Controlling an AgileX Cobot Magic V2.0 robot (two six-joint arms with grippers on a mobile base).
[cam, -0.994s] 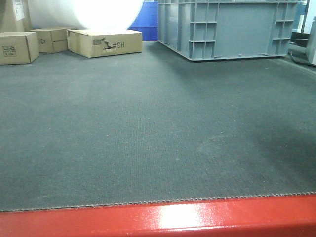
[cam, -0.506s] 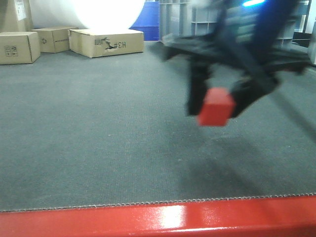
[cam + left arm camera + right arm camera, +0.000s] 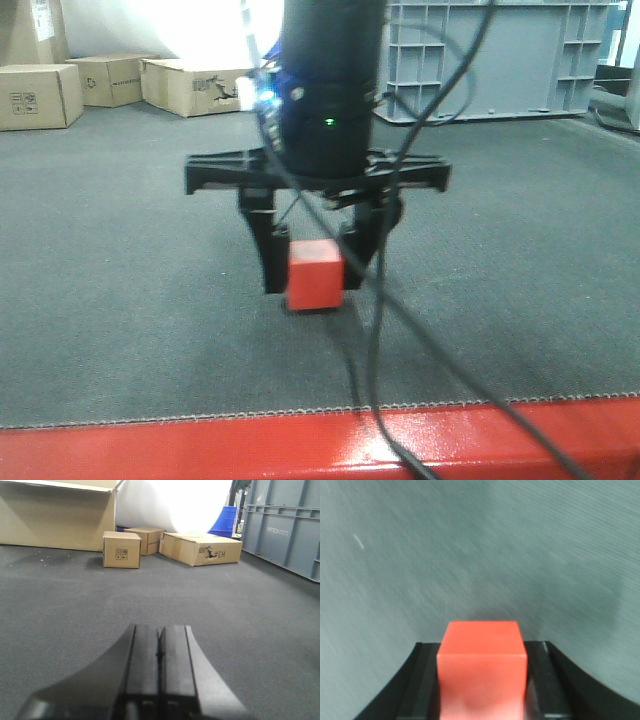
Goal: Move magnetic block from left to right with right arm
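Observation:
The magnetic block (image 3: 315,282), a small red-orange cube, is held between the black fingers of my right gripper (image 3: 316,272), which points straight down in the middle of the front view. The cube hangs very low over the dark mat (image 3: 120,260); I cannot tell whether it touches. In the right wrist view the block (image 3: 482,675) fills the gap of the right gripper (image 3: 482,647), with mat beyond it. My left gripper (image 3: 160,630) is shut with nothing in it, well above the mat.
Cardboard boxes (image 3: 38,95) (image 3: 190,85) stand at the back left, and a grey plastic crate (image 3: 500,55) at the back right. A red edge (image 3: 200,445) borders the mat in front. Black cables (image 3: 372,330) hang from the right arm.
One second ago no arm was in the front view. Half a second ago the right gripper with the block was at the right; now it is farther left, at the centre, and lower.

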